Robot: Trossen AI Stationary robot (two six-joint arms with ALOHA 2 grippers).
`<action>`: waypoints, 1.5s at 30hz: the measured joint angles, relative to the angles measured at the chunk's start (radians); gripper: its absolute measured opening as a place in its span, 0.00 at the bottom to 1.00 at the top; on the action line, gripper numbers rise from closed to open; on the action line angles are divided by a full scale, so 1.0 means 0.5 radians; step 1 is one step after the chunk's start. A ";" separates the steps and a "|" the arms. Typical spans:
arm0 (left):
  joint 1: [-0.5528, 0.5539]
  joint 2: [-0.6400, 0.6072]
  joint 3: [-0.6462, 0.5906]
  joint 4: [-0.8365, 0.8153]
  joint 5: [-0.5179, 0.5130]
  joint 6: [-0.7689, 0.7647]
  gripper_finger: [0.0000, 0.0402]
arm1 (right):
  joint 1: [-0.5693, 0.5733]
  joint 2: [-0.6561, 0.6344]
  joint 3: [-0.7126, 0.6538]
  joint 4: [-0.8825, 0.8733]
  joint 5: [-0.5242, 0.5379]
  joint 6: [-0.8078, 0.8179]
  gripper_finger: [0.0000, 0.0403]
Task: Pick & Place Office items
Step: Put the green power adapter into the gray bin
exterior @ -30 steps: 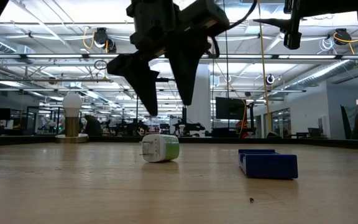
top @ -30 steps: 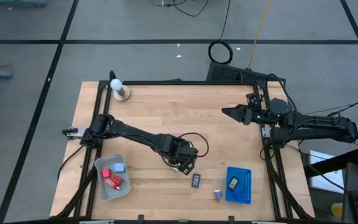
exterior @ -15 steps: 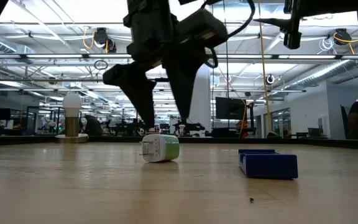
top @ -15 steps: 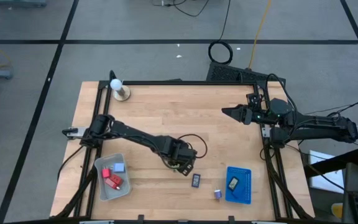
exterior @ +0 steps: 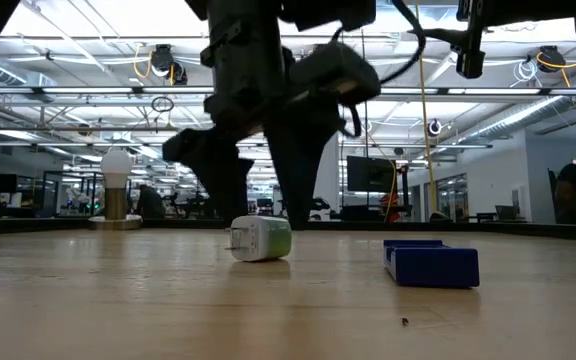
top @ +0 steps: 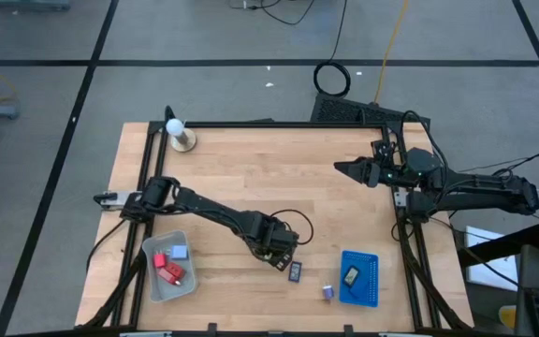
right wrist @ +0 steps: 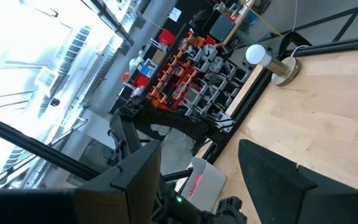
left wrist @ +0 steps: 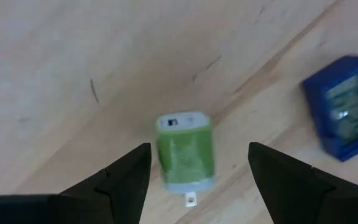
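Note:
A green-white piece (left wrist: 185,152) lies on its side on the wooden table (top: 251,178), near the middle of the near half. My left gripper (left wrist: 199,147) points down over it, open, one finger on each side and no touch that I can see. In the low view its fingers (exterior: 223,185) end just above and behind the piece (exterior: 260,239). My right gripper (top: 344,168) hangs open, high over the table's far right. A small blue-black rectangle (top: 295,271) and a purple bit (top: 327,292) lie near the front edge.
A grey tray (top: 152,281) at the near left holds red and light-blue blocks. A blue tray (top: 371,281) at the near right holds one dark piece. A white light bulb on a metal base (top: 178,133) stands at the far left corner. The blue-black rectangle (left wrist: 344,118) lies close beside my left gripper.
My left gripper has come down over the green-white piece and a little toward the table's near edge; its fingertips, once well above the piece, now stand low beside it. The piece has not moved.

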 joint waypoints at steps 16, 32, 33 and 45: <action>-0.018 0.098 0.003 -0.025 0.008 0.008 0.41 | 0.000 0.000 0.000 0.000 0.000 -0.016 0.52; -0.018 0.111 0.063 -0.072 0.033 0.060 0.33 | 0.000 0.000 0.000 -0.001 0.000 -0.016 0.52; -0.018 0.112 0.078 -0.064 0.042 0.061 0.33 | 0.000 0.000 0.000 -0.001 0.000 -0.016 0.52; -0.018 0.110 0.472 -0.301 -0.070 0.087 0.33 | 0.000 0.000 0.000 -0.001 0.000 -0.032 0.52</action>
